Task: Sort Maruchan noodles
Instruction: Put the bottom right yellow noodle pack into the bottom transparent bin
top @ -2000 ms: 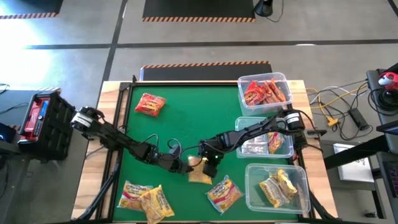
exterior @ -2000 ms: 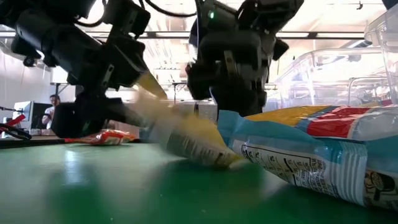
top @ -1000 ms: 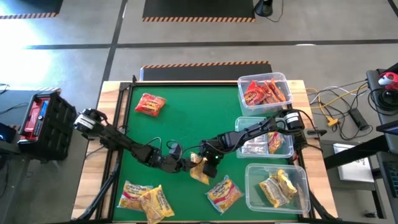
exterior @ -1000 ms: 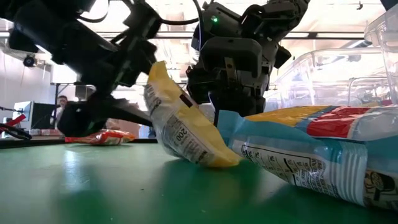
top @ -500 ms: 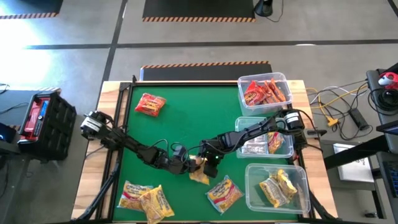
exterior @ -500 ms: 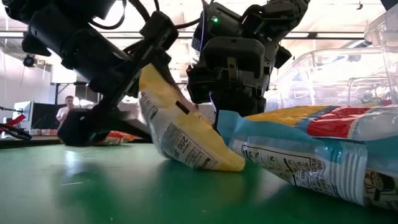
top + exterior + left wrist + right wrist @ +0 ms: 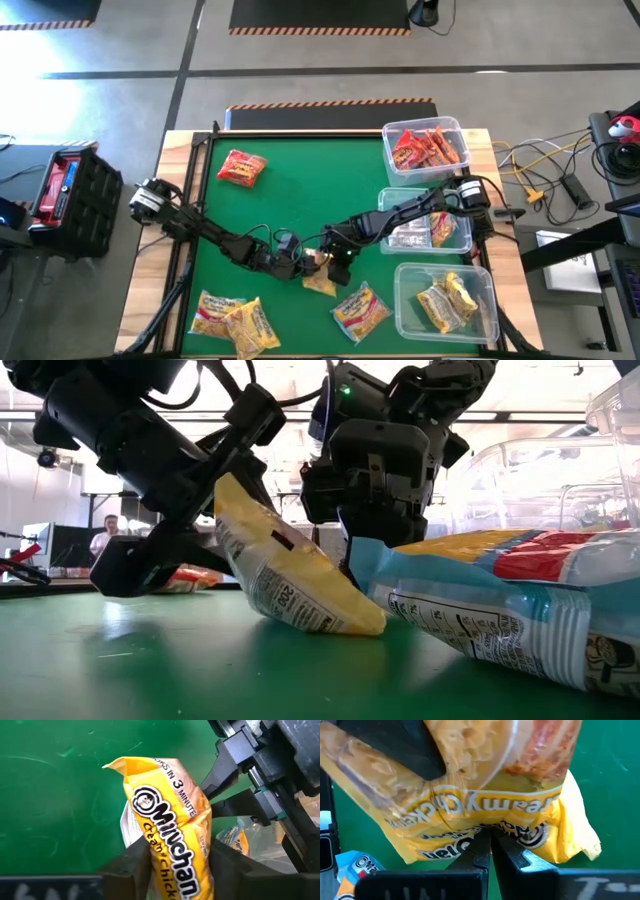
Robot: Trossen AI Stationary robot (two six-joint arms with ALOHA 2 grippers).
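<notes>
Counting from above: three clear bins line the right edge of the green table (image 7: 290,200), the far bin (image 7: 424,147) full of red packets, the middle bin (image 7: 425,227) with pale ones, the near bin (image 7: 447,297) with yellow ones. Loose on the felt there's one red packet (image 7: 241,167) far left, a pair of yellow packets (image 7: 232,319) near left, one blue-and-yellow packet (image 7: 359,309) near centre, and the yellow packet (image 7: 321,278) both arms meet over in the middle. The left gripper (image 7: 303,264) comes in from the left, the right gripper (image 7: 337,258) from the bins' side. From overhead the fingers are too small to read, but the left wrist view settles it: the left fingers (image 7: 131,865) squeeze the yellow packet (image 7: 167,830) on both sides, Maruchan logo facing up, with the right gripper (image 7: 235,780) just beyond it. The right wrist view shows the right fingers (image 7: 488,851) pressed together on a thin fold of the crumpled wrapper (image 7: 470,815). Down at table height the packet (image 7: 285,565) stands tilted, one corner on the felt, its other end in the left gripper (image 7: 225,480), and the blue packet (image 7: 500,610) fills the foreground; a person (image 7: 105,535) shows far behind.
</notes>
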